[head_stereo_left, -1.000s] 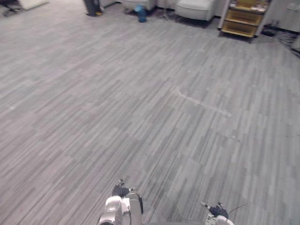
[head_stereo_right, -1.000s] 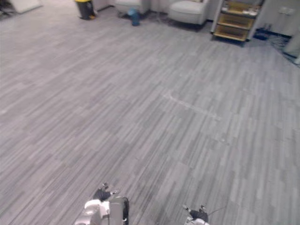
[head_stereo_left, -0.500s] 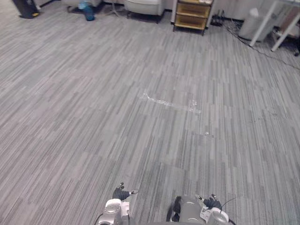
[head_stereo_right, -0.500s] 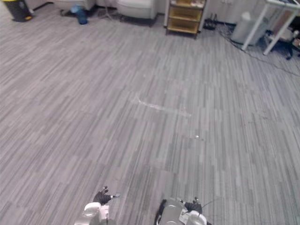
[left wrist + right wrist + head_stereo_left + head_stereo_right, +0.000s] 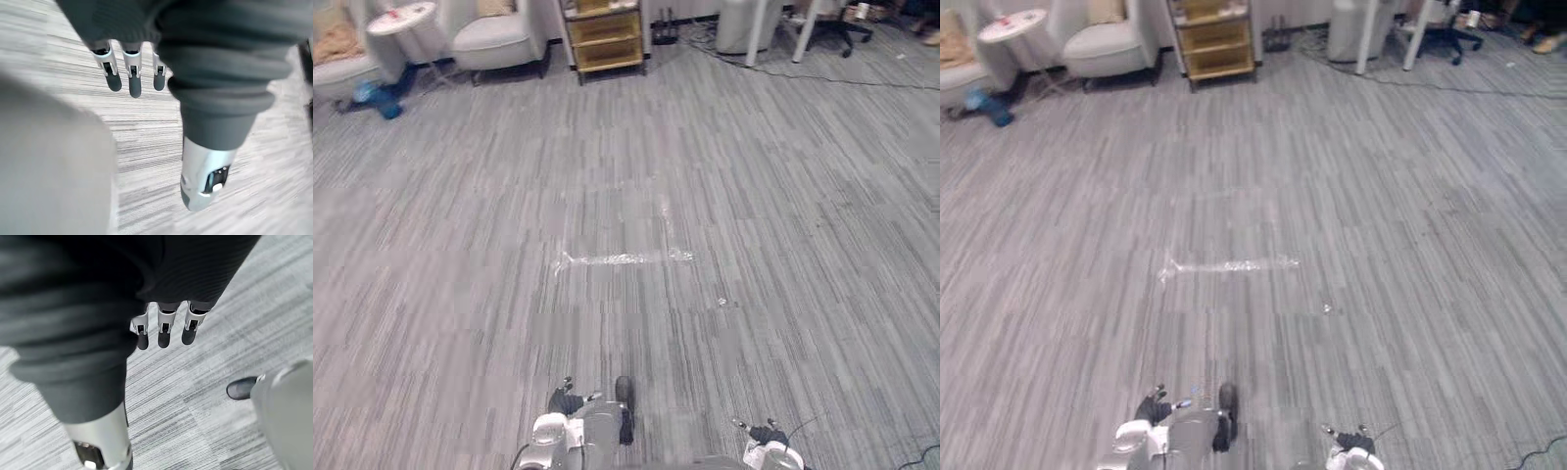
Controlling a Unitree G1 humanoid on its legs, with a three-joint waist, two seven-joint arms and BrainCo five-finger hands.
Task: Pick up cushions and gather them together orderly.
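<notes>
A tan cushion (image 5: pixel 495 8) leans on the back of a light armchair (image 5: pixel 499 41) at the far left. Another tan cushion (image 5: pixel 335 41) lies on a pale sofa at the far left edge. My left hand (image 5: pixel 566 399) hangs low at the bottom of the eye views, far from both cushions. In its wrist view the fingers (image 5: pixel 132 73) are straight and hold nothing above the grey floor. My right hand (image 5: pixel 766 434) hangs at the bottom right. Its fingers (image 5: pixel 164 328) are also straight and hold nothing.
A wooden shelf cart (image 5: pixel 602 34) stands beside the armchair, with a round white side table (image 5: pixel 401 18) and a blue object (image 5: pixel 374 95) on the floor further left. A white bin (image 5: pixel 744 22), table legs, an office chair (image 5: pixel 832 24) and floor cables sit far right. A pale tape mark (image 5: pixel 622 258) crosses the floor.
The whole picture has shifted: the camera has turned, bringing the armchair, sofa and side table into the far left. Both hands stay low and open.
</notes>
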